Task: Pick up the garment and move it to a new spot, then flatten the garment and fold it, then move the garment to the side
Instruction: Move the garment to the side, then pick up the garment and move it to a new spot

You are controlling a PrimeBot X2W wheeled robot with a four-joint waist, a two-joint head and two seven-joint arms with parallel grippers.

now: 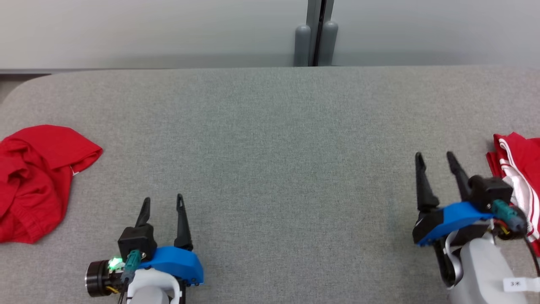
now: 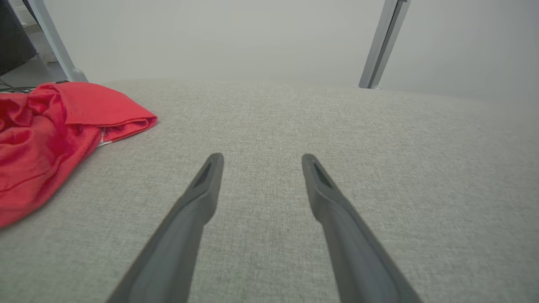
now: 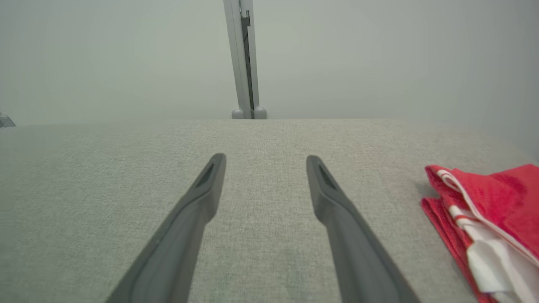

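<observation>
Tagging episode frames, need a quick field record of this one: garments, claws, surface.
surface: grey fabric-covered table
garment 1: crumpled red garment, far left of the table, not flattened
garment 2: folded red and white garment, right edge, partly cut off in the head view
left claw: open, empty, to the right of the crumpled red garment, apart from it
right claw: open, empty, to the left of the folded red and white garment
task stage: nothing grasped yet

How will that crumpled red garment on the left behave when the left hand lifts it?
Probably floppy: the red garment lies in soft folds, so it should droop from a pinch. Likely light, thin cloth. Pushed, it may bunch on the textured table.
</observation>
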